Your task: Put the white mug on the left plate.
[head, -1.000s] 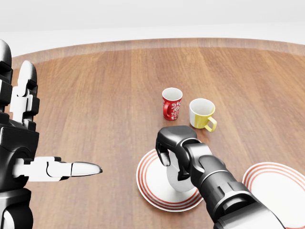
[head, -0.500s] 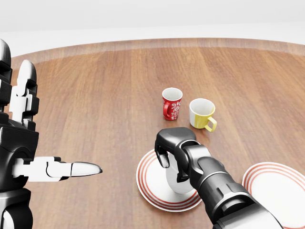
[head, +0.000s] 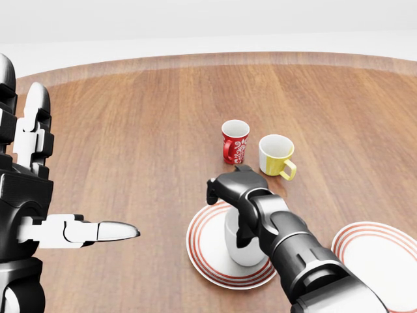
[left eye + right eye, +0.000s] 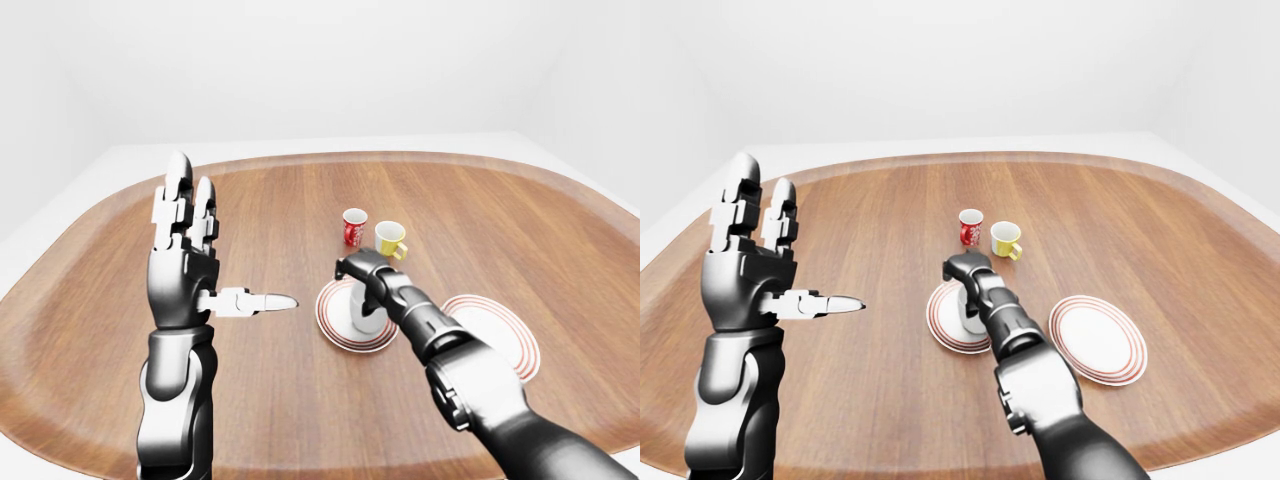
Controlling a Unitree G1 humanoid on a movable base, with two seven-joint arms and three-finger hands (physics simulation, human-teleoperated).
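The white mug (image 3: 244, 244) stands upright on the left plate (image 3: 207, 254), my right hand (image 3: 236, 195) arched over its top with the fingers (image 3: 212, 190) spread loose, not clasping it. My left hand (image 4: 186, 262) is raised well apart over the wooden bench (image 3: 130, 150), fingers wide, two pointing up and the thumb jutting toward the plate. Above the plate in the head view stand a red mug (image 3: 234, 141) and a yellow mug (image 3: 277, 156); a second plate (image 3: 384, 254) lies at right.
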